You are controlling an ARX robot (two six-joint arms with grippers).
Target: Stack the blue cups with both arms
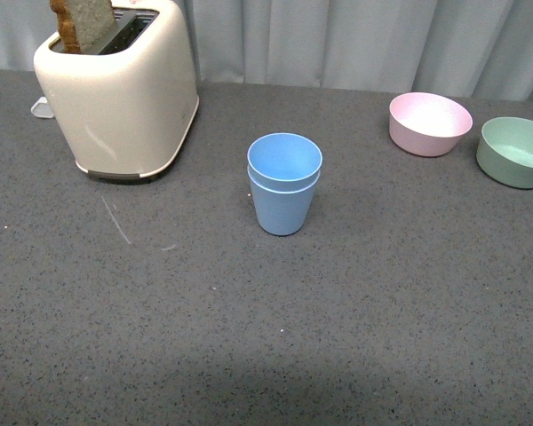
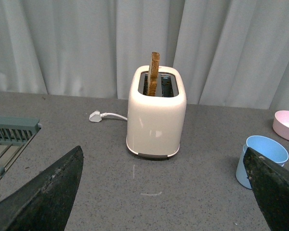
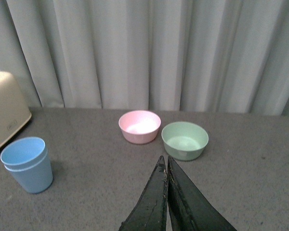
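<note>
The left claw [image 2: 161, 192] is spread wide with nothing between its two dark fingers; it hangs above the grey table [image 1: 382, 311], facing the toaster [image 2: 156, 115]. The right claw [image 3: 166, 166] has its fingers pressed together on nothing, tips aimed toward the gap between the two bowls. Neither arm shows in the front view.

Out from there, the blue cups [image 1: 284, 182] stand upright near the middle of the table, one already nested inside the other, its rim riding just above the lower rim. They sit well apart from the toaster on one side and the bowls on the other.

I'd judge them light, stiff plastic with a matte, fairly grippy skin, not fragile but easy to tip. The upper wall just under the rim looks the safest place to pinch.

Counted: two cups, one pink bowl [image 1: 430, 123], one green bowl [image 1: 516, 152], one toaster holding one slice of bread [image 1: 82, 22].
</note>
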